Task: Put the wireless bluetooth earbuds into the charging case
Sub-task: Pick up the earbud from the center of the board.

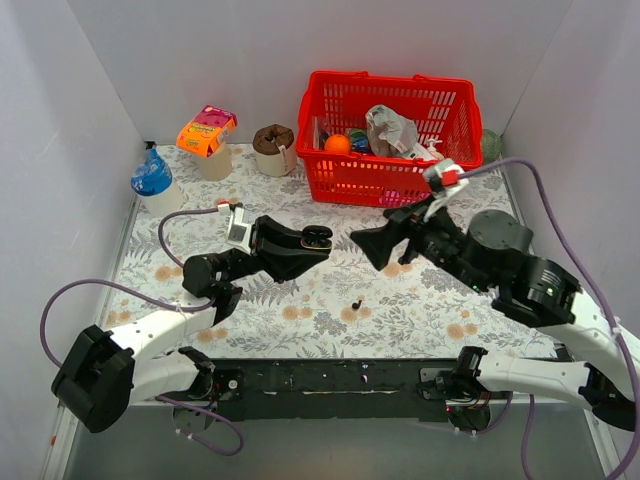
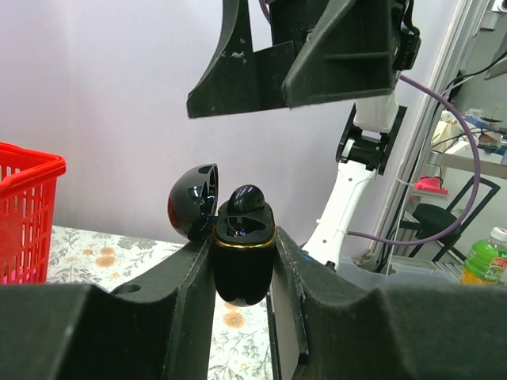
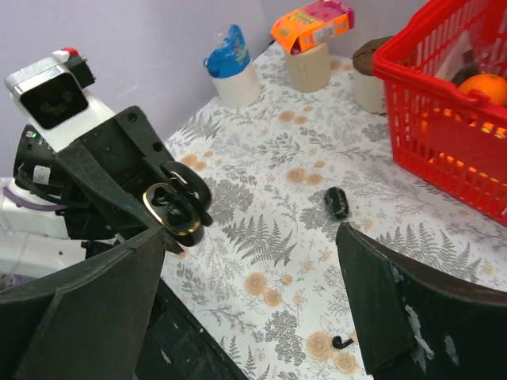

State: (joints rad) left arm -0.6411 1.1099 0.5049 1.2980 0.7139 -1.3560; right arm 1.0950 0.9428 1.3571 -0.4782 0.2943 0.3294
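My left gripper (image 1: 303, 248) is shut on an open black charging case (image 1: 316, 238) with a gold rim and holds it above the table. In the left wrist view the case (image 2: 243, 265) sits upright between my fingers with its lid (image 2: 192, 203) swung left, and one black earbud (image 2: 247, 198) is seated in it. My right gripper (image 1: 383, 243) is open and empty, just right of the case. It hangs above the case in the left wrist view (image 2: 289, 59). A loose earbud (image 1: 356, 302) lies on the table, and it also shows in the right wrist view (image 3: 341, 342).
A small closed black pebble-shaped case (image 3: 336, 203) lies on the floral cloth. A red basket (image 1: 330, 180) holding an orange and other items stands at the back. An orange-topped cup (image 1: 207, 135), a brown cup (image 1: 274, 148) and a blue-capped container (image 1: 152, 182) stand at the back left.
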